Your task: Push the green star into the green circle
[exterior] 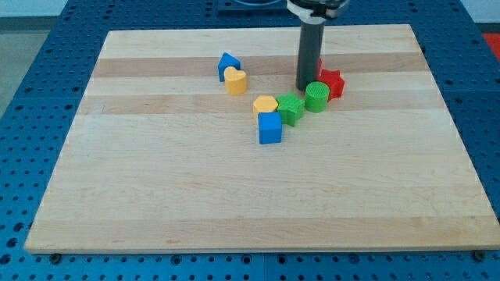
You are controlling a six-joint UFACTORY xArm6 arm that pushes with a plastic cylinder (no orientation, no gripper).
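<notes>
No text, label, brand, number or sign can be read anywhere.

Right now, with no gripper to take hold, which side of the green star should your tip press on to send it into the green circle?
Press the green star on its lower-left face, pushing toward the view's upper right, where the green circle sits almost touching. The yellow block and blue cube crowd that side, so I'd probably enter between them. My tip is now just behind the circle.

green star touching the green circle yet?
Yes. Green star sits against the green circle, no gap visible. My tip is just behind the circle.
</notes>
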